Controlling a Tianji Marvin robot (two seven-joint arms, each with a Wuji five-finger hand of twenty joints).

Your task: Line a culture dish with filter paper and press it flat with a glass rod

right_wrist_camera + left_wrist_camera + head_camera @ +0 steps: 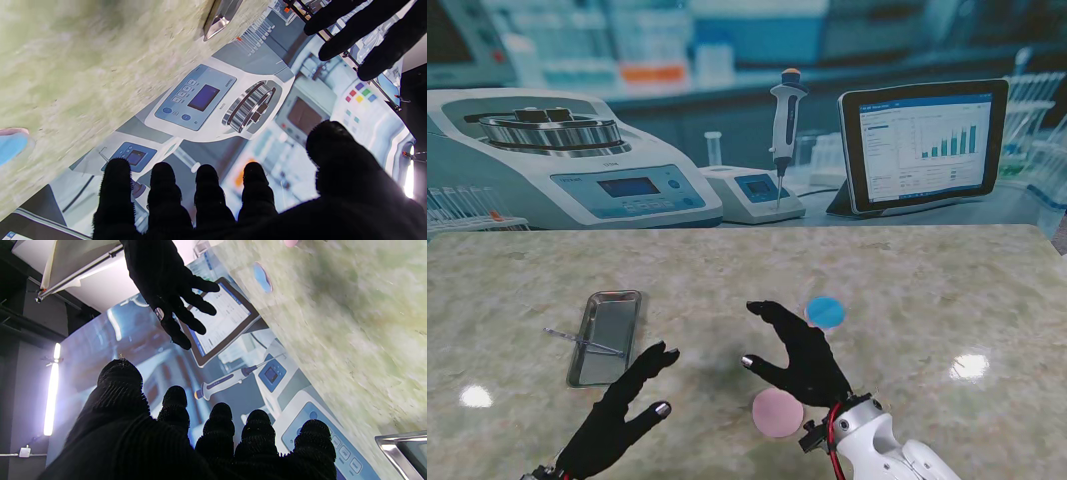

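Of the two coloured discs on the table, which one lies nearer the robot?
The pink disc, lying beside the right hand at its wrist. The blue disc lies farther away, beyond that hand's fingers.

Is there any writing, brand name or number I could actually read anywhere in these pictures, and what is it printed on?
None can be read.
Tablet screen on the backdrop: a bar chart and lines of text, too small.
Centrifuge panel: a small label beside its display, too blurred.
Small device under the pipette: display unreadable.
Metal tray, blue disc, pink disc: no markings visible.
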